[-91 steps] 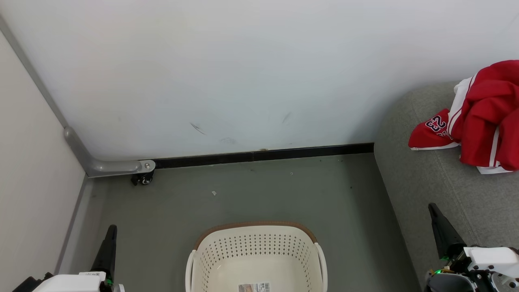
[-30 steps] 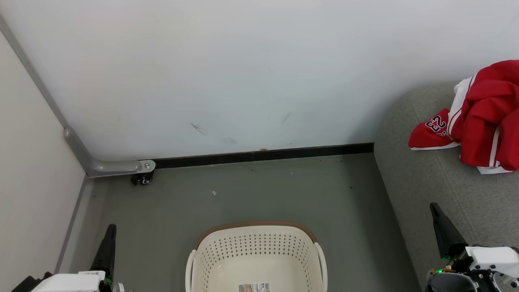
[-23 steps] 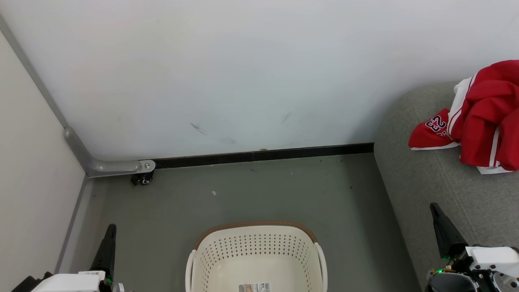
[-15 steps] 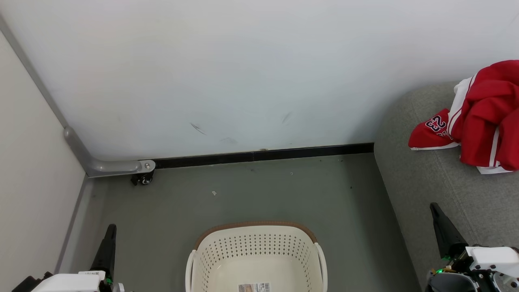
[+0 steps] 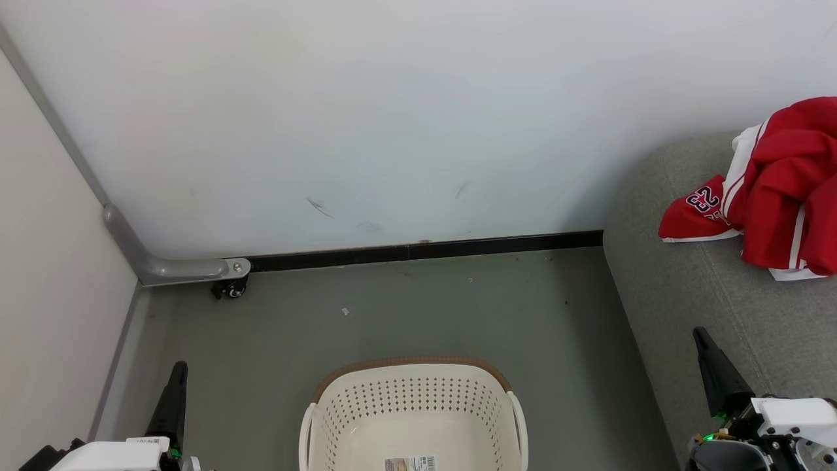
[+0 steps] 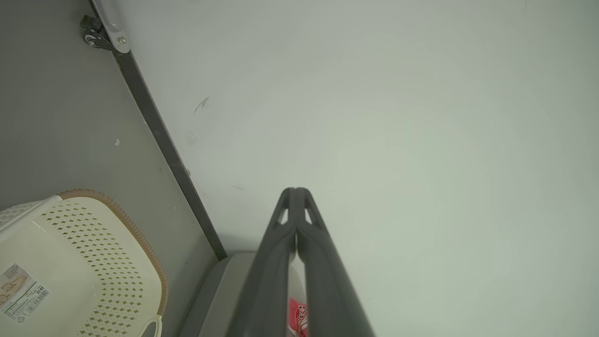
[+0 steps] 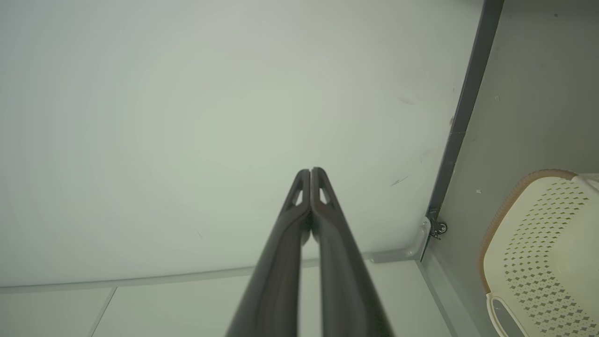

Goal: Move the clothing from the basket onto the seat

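A: Containers first. What have we got?

B: One basket, cream, with perforated walls and a brown rim. It stands on the grey floor, low centre in the head view, between the two arms. Its pale bottom is in plain sight.

A: Contents?

B: A printed label stuck flat on the bottom. The left wrist view shows a barcode strip and some small symbols on it. The print is too small to read.

A: And the clothing?

B: The clothing is a rumpled red heap with white trim and stripes. It lies on the grey seat at the right edge, well apart from the basket. Part of the heap runs out of frame.

A: Any writing?

B: The number "23", dark with a white outline, on the fold at the heap's left end. It reads tilted from here.

A: Grippers?

B: The left gripper is left of the basket over the floor, fingers pressed together, holding nothing. The right gripper is over the seat's front edge, closed the same way and empty. Both wrist views show the tips meeting, pointed at the wall.
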{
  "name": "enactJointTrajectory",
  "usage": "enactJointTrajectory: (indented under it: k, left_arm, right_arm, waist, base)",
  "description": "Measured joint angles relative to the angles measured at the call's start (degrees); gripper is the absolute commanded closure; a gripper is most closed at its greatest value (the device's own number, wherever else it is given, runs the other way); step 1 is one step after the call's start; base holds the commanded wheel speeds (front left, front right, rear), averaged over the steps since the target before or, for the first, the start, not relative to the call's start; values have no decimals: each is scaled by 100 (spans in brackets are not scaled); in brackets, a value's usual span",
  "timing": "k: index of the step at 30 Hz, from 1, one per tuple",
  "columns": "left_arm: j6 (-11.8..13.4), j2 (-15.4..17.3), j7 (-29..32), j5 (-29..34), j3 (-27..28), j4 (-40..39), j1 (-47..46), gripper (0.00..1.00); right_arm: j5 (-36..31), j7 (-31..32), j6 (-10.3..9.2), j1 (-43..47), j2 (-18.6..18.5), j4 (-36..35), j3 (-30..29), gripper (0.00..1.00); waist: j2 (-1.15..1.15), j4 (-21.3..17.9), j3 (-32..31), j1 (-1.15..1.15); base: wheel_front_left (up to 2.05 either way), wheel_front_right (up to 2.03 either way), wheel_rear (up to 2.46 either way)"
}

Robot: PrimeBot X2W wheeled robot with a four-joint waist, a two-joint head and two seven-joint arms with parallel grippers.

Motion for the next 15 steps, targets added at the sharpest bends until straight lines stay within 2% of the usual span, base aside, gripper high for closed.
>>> enactJointTrajectory:
  k: [15]
  left_arm:
    - [-5, -2, 0, 0, 5, -1, 0, 100]
  right_arm:
    - [-5, 32, 0, -1, 4, 0, -9, 100]
  waist:
    - [0, 0, 0, 0]
  base:
    - [0, 0, 0]
